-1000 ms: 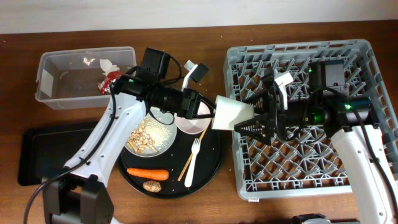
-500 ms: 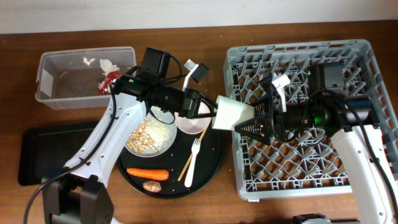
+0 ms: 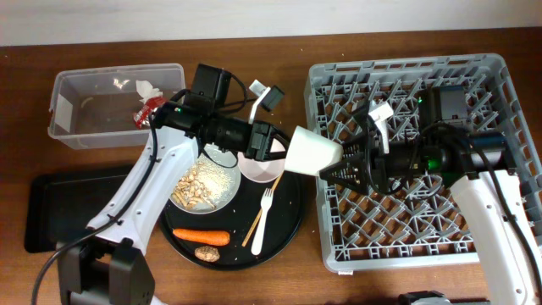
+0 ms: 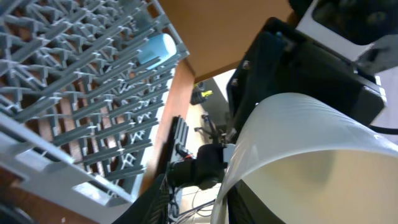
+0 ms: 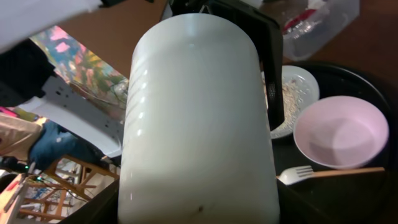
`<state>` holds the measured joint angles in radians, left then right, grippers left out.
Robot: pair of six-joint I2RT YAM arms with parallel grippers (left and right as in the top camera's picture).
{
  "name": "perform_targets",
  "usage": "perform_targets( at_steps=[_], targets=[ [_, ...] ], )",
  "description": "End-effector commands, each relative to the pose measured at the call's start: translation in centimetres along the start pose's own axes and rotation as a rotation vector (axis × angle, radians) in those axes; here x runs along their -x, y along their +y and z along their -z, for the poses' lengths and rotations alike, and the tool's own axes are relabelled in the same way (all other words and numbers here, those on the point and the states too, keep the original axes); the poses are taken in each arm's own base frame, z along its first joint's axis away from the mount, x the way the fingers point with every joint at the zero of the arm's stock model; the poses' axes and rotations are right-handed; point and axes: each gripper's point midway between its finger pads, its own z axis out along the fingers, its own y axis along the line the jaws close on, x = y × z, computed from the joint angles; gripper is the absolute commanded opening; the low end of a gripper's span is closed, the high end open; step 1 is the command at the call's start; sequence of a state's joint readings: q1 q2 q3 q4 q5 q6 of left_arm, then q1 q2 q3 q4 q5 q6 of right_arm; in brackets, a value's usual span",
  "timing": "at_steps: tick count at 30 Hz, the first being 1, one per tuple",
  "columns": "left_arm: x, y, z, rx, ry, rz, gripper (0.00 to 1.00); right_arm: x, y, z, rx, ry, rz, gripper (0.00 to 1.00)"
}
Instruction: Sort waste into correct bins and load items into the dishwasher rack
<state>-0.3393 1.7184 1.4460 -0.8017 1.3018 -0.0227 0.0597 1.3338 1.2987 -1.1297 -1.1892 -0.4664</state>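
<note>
Cup: the small white cup (image 3: pixel 313 152) lies on its side in the air, over the gap between the round black tray (image 3: pixel 284 227) and the grey rack (image 3: pixel 398 63). Its mouth faces 9 o'clock and its base 3 o'clock.
Left jaws: my left jaws sit at the cup's mouth, at its 9 o'clock. I cannot tell whether they pinch the rim or stand free of it.
Right jaws: my right jaws straddle the base end from 3 o'clock, one finger on each side of the wall. I cannot tell whether they are pressing or just beside it.
Bowl: the pale pink bowl (image 3: pixel 258 172) is on the round tray, at the cup's 8 o'clock.
Fork: the white fork (image 3: pixel 262 220) is at the bowl's 6 o'clock, tines toward the bowl.
Plate: the white plate (image 3: pixel 227 180) is at the bowl's 9 o'clock, with oat scraps (image 3: pixel 196 188) on it.
Carrot: the carrot (image 3: pixel 201 236) is at the plate's 6 o'clock, with the brown lump (image 3: pixel 206 252) just beside it.
Rack: it stands on the counter (image 3: pixel 254 51) at the round tray's 3 o'clock. The light blue cup (image 4: pixel 155 48) shows among its pegs.
Tub: the clear tub (image 3: pixel 63 110), at the round tray's 10 o'clock, holds the wrapper (image 3: pixel 148 110) and the tissue (image 3: pixel 148 87).
Shallow tray: the shallow black tray (image 3: pixel 42 212) is at the round tray's 9 o'clock.
</note>
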Motion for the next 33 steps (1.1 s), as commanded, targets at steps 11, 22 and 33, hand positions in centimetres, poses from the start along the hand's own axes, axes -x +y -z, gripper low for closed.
perform_targets(
  at_steps=[11, 22, 33],
  targets=[
    [-6.4, 12.8, 12.0, 0.883, 0.067, 0.362, 0.33, -2.3, -10.9, 13.1, -0.959, 0.08, -0.396, 0.52],
    [-6.5, 12.8, 12.0, 0.886, 0.072, 0.368, 0.33, -14.3, -17.8, 28.0, -1.25, -0.067, -1.143, 0.51],
    [-6.5, 12.8, 12.0, 0.886, 0.072, 0.368, 0.33, -17.7, -20.0, 27.1, -1.207, 0.045, -1.295, 0.9]
  ],
)
